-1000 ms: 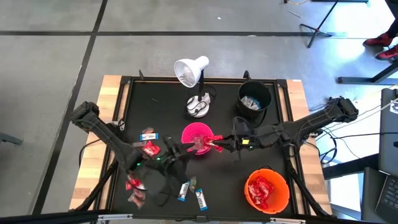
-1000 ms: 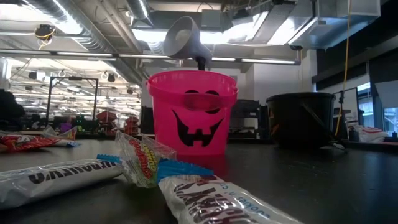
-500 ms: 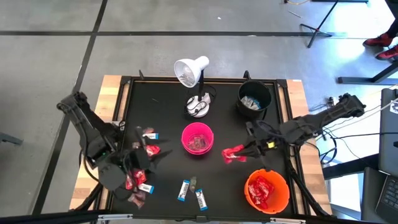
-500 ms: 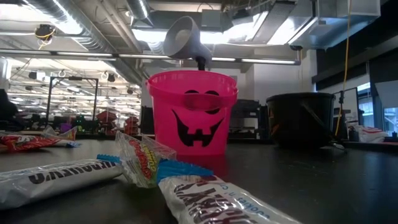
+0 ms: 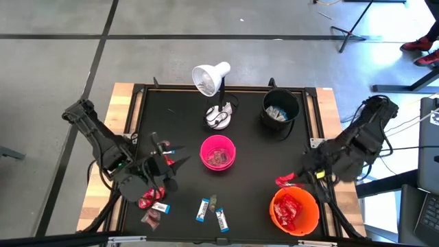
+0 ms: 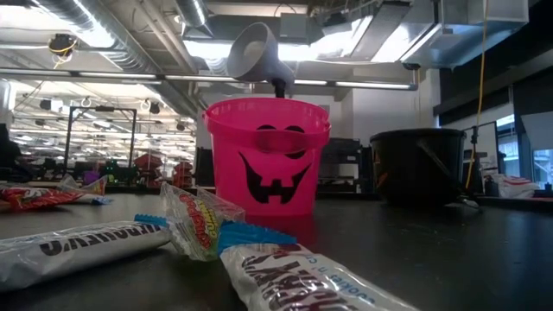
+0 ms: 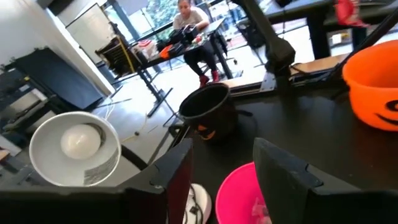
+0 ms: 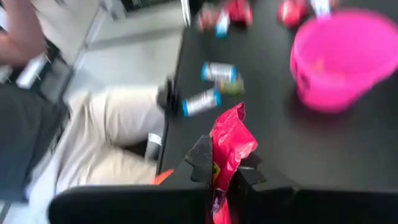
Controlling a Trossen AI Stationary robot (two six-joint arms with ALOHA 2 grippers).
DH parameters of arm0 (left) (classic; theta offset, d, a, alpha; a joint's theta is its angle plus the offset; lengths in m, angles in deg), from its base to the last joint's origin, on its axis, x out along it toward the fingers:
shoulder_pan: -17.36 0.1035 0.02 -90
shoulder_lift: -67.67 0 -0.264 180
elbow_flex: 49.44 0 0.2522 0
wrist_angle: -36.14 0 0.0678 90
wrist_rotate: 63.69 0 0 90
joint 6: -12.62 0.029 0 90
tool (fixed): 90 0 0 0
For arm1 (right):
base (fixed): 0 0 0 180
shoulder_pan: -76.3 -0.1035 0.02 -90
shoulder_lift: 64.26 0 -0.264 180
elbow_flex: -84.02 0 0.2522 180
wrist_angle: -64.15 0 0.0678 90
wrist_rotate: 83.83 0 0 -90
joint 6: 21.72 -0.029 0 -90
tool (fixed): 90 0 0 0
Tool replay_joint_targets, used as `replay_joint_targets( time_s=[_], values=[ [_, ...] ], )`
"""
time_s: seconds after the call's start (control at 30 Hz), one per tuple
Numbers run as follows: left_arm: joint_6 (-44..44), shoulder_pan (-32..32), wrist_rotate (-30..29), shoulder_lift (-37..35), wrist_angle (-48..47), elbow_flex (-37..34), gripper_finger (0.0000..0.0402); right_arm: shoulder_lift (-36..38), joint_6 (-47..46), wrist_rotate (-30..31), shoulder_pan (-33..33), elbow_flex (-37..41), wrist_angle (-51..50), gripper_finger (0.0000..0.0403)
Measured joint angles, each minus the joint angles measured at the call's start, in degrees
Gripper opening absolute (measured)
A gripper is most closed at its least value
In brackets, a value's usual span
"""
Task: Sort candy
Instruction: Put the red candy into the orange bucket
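1. The right gripper point(image 5: 296, 180) is pinching a shiny red candy packet point(image 5: 284, 181) between its closed fingers, near the rim of the orange bowl point(image 5: 312, 206), at the table's front right. In the right wrist view the red packet point(image 8: 227, 149) is sticking up from between the dark fingers, held by one end only.
2. Risk: the packet appears to be hanging beside the bowl's rim, not over its middle. If the fingers are letting go here, it is likely landing on the black table point(image 5: 254, 144) or catching on the rim.
3. Risk: the thin, slippery wrapper is gripped at an edge, so a quick swing of the arm could be pulling it free early.
4. The left gripper point(image 5: 167, 163) is hovering at the table's front left, its fingers spread apart and holding nothing. Loose candy is lying around it: a red piece point(image 5: 145, 202), a white-and-blue bar point(image 5: 160, 206) and a dark piece point(image 5: 151, 218).
5. Risk: these sweets are lying close together, so a descent could be nudging neighbours or clamping two kinds at once.
6. Two more white-and-blue bars point(image 5: 204, 208) are lying at the front centre, near the pink bowl point(image 5: 217, 152); a low arm sweep could be scattering them.
7. The black bucket point(image 5: 280, 110) and white lamp point(image 5: 211, 79) are standing at the back, clear of both arms.
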Motion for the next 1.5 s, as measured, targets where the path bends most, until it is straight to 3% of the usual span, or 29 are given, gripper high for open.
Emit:
replay_joint_targets(
  time_s=[0.2, 0.4, 0.53, 1.13, 1.33, 1.5],
  values=[
    [0.1, 1.0, 2.8, -0.6, -0.7, 0.0, 0.0161, -8.0, -11.9, -6.9, -4.8, -5.9, -13.9, 0.0012],
    [0.4, 2.7, 11.3, -4.1, -0.7, 0.0, 0.0160, -12.8, -17.5, -14.4, -6.5, -5.8, -16.6, 0.0015],
    [0.5, 3.6, 12.6, -5.8, -0.2, 0.0, 0.0160, -14.8, -17.7, -17.2, -6.3, -5.8, -16.4, 0.0023],
    [0.5, 3.9, 12.5, -5.8, 1.2, 0.0, 0.0160, -15.3, -17.6, -17.2, -6.3, -5.8, -16.4, 0.0023],
    [8.9, 5.2, 22.7, -6.0, 8.1, 0.0, 0.0160, -15.3, -17.6, -17.2, -6.3, -5.8, -16.4, 0.0024],
    [9.7, 5.2, 22.9, -6.0, 8.6, -0.5, 0.0160, -15.3, -17.6, -17.2, -6.3, -5.9, -16.6, 0.0024]
  ],
)
